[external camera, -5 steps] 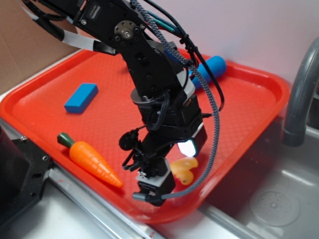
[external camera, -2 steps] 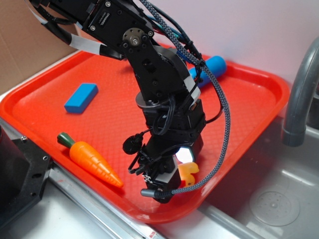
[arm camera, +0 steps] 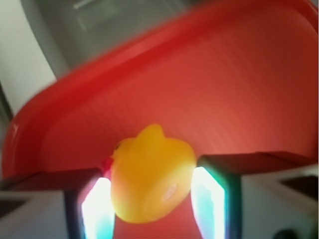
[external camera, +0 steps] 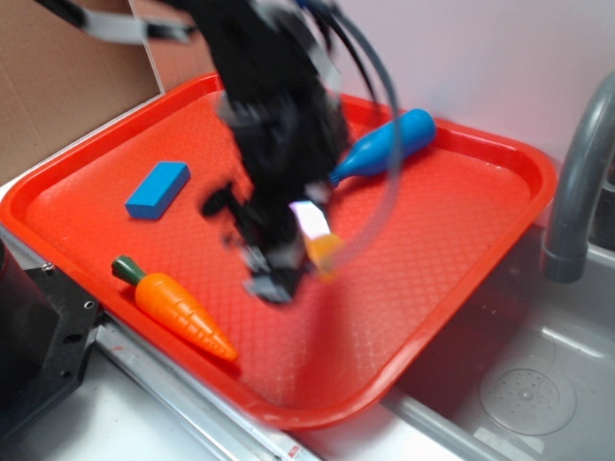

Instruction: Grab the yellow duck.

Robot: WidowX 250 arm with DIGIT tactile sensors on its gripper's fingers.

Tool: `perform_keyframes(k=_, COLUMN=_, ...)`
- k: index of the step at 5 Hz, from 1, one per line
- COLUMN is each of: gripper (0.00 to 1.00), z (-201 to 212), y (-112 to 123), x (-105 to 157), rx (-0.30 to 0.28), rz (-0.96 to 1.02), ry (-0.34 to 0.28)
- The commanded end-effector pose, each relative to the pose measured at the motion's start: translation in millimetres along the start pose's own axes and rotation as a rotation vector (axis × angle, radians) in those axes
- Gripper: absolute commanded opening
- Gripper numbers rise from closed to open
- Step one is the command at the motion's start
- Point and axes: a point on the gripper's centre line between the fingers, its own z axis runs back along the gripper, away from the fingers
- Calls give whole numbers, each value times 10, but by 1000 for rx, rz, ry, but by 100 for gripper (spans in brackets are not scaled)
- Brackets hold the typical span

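Jaws clenched on the yellow duck, lifted above the red tray. Inside the tray: orange carrot, blue block, blue bottle.

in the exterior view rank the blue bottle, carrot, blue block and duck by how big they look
1. The carrot; it is nearer the camera.
2. The blue bottle.
3. The blue block.
4. The yellow duck, blurred and partly hidden in the pincer.
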Motion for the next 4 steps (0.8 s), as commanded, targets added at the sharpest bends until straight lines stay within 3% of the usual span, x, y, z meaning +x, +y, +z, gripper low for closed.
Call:
perform_keyframes(k=1, gripper=0, z=884, y=534, x=-219, rx=54, rz=488, ry=112)
perform_keyframes(k=3, gripper=0, z=1330, y=686, x=-720, rx=112, rz=985, ry=129)
perform_keyframes(k=4, gripper=0, z=1304, y=753, x=-752, rx=145, rz=1118, ry=114)
